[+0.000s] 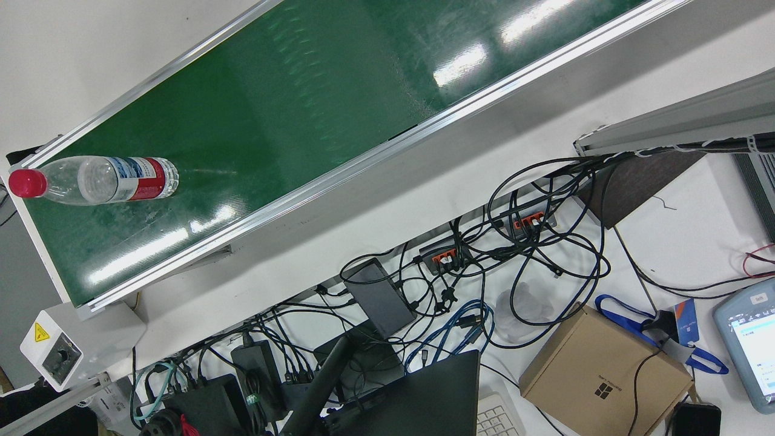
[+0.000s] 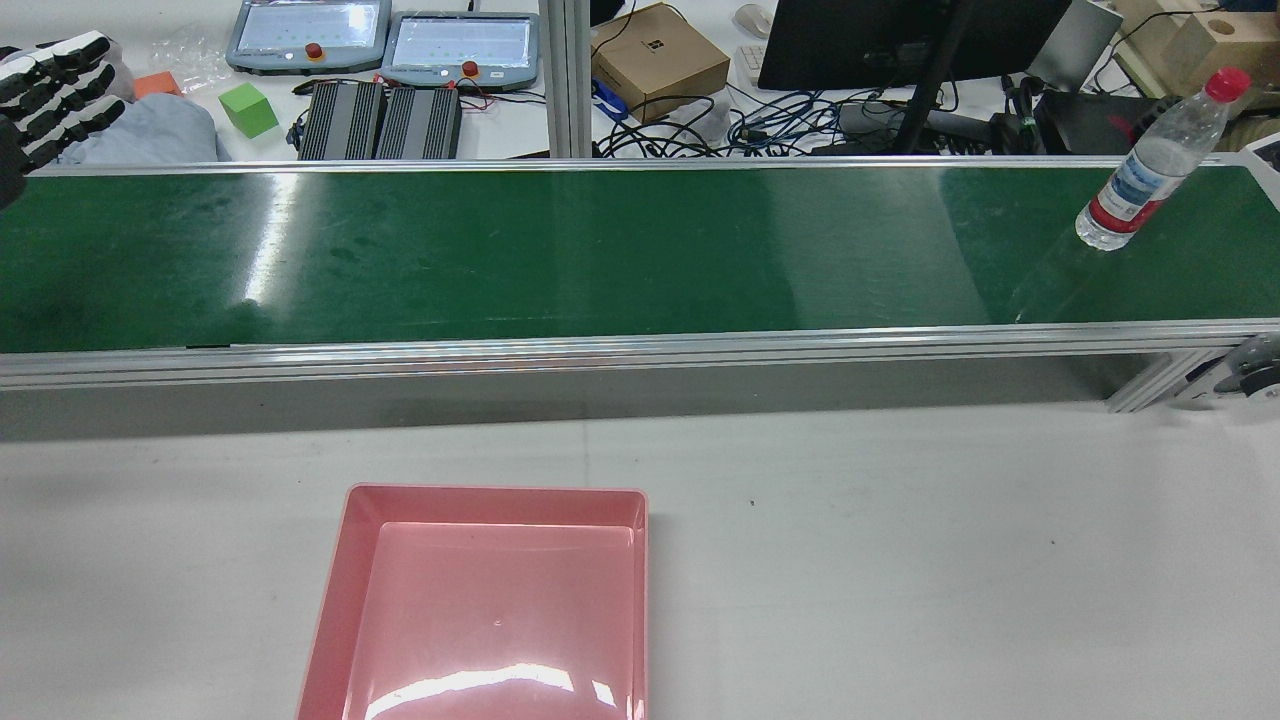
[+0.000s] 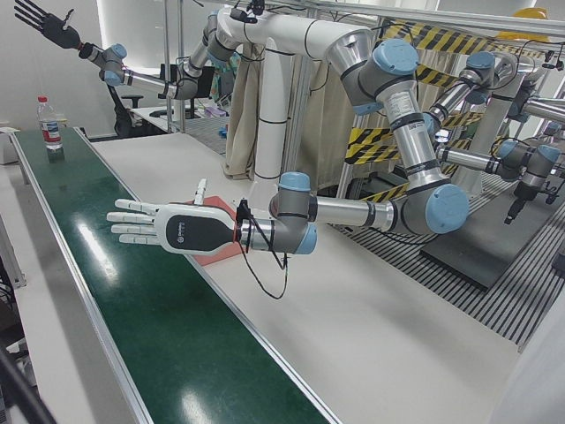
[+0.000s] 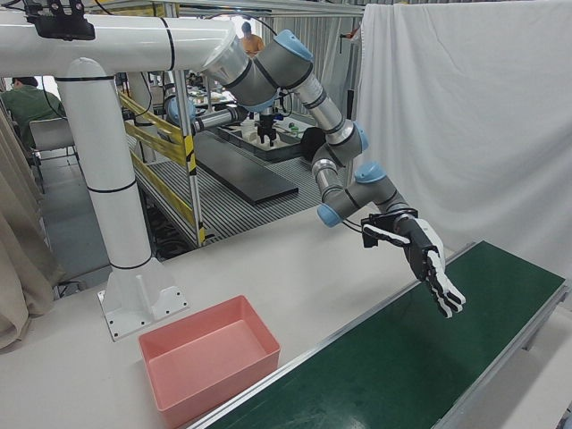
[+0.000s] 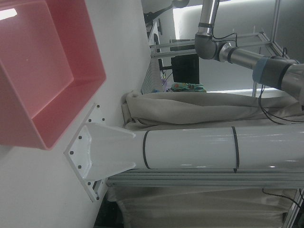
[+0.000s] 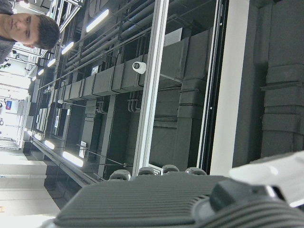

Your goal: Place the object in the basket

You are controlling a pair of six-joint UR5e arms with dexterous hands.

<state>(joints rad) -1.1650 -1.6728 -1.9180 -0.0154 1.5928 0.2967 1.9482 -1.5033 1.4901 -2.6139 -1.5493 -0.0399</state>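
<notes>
Along the far edge of the worktop, conveyor belt (image 2: 600, 250): a long green strip with silver rails runs the full width of the rear view. Its surface is glossy with reflected light.
Worktop (image 2: 900, 560): pale grey, lying between the belt and my pedestal.
Basket (image 2: 350, 560): a pink, shallow, rectangular tub sits on the worktop on my side of the belt, left of centre in the rear view. Nothing lies in it.
My left hand (image 3: 172, 228): stretched out flat over the left stretch of the belt, with the fingers straight and a little apart. It has hold of nothing and hangs clear of the belt surface. The basket is just behind it in the left-front view, and only its fingertips show at the left edge of the rear view.
My right hand (image 3: 44, 22): raised high at the far end of the station, fingers spread wide and pointing up, with nothing in its grasp.
Bottle (image 2: 1140, 180): clear plastic with a red cap and a red, white and blue label. It stands upright on the belt close to the right end, well apart from the basket. Neither of my hands touches it.
</notes>
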